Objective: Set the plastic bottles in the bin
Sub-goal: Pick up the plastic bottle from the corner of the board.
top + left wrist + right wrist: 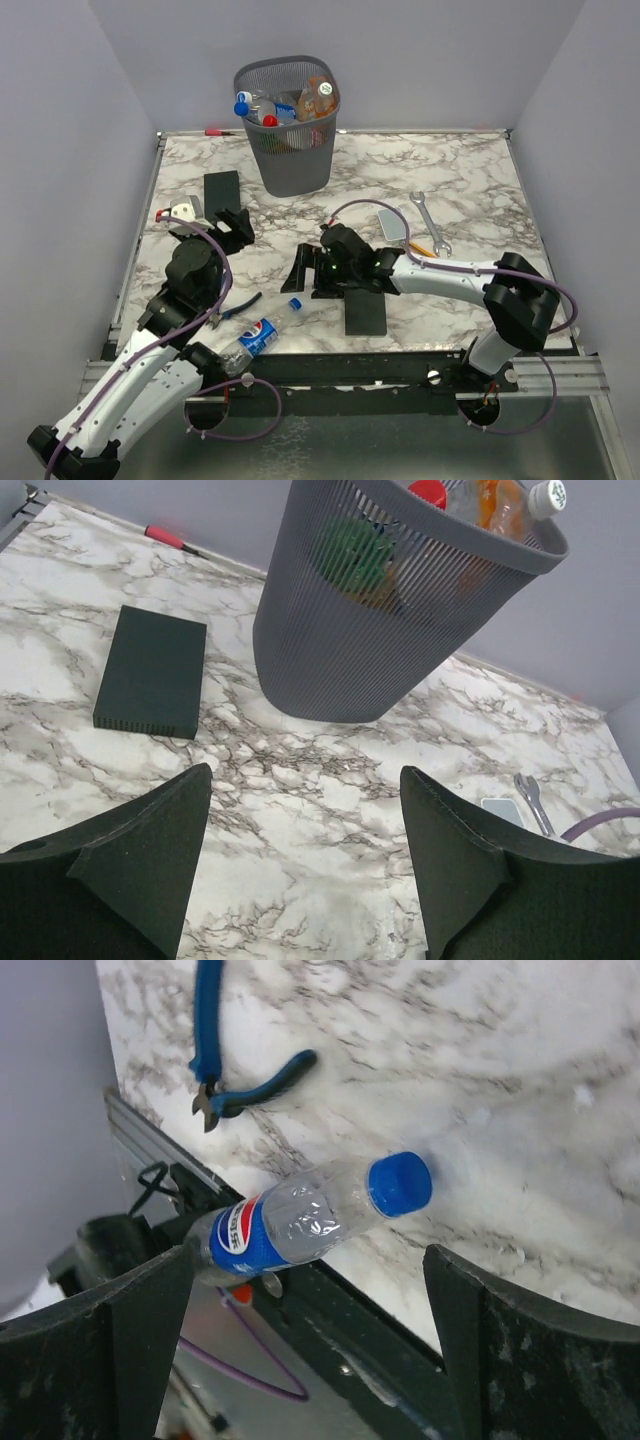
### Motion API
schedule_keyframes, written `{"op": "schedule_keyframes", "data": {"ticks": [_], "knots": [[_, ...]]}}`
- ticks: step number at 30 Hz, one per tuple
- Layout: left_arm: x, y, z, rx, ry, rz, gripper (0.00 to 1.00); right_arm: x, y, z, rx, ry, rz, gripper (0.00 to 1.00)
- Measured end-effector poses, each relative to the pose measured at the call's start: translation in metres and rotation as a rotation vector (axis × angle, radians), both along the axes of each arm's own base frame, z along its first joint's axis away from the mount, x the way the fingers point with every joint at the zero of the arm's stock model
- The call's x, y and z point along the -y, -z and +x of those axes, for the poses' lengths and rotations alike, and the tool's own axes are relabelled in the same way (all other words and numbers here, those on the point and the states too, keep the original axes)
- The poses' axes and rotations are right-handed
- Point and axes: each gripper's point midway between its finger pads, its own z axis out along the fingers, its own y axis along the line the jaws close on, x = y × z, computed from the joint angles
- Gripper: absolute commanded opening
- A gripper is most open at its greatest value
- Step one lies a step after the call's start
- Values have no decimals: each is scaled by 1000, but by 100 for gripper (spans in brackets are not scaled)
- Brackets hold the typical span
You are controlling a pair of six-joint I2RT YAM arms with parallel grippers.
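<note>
right wrist sees blue-capped bottle (300, 1222), left wrist sees bin (330, 670)

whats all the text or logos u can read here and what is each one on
"pepsi", white letters beside a red, white and blue globe logo: on the blue label of the clear bottle with the blue cap.
Labels of the bottles in the bin: too small to read.
Green mark on a white cap in the bin: blurred, unreadable.
Pliers and wrench: no lettering visible.
</note>
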Motion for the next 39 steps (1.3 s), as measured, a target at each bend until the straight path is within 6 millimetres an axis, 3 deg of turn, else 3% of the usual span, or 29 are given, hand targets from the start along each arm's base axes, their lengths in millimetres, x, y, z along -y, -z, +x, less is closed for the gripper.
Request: {"op": "schedule_keyframes", "data": {"ticks": [4,7,11,17,19,25,29,32,34,36,39], "knots": [[-5,3,-2,-5,-24,-15,77,11,20,-10,-196,213,-22,100],[-10,2,-6,6,-42,-32,77,10,37,-33,-318,322,-73,100],[-22,4,-14,32,-81,-50,76,-12,53,-47,-394,392,-122,100],[-38,-2,-29,83,-115,-85,74,-49,67,-38,-422,481,-145,98],[-40,-5,-31,94,-121,-92,74,-55,69,-32,-417,507,-147,91],[-41,-4,-31,91,-124,-94,74,-53,80,-28,-415,546,-167,58],[-40,-2,-30,82,-124,-88,77,-46,85,-29,-393,535,-174,45],[-38,0,-29,72,-116,-74,82,-34,77,-27,-316,501,-187,40],[-34,-3,-27,71,-97,-63,87,-21,59,-23,-214,457,-193,38],[-24,-12,-25,76,-47,-50,91,-7,24,-15,-74,402,-167,37],[0,-38,-21,113,74,-55,95,17,-55,2,161,339,-69,37]]}}
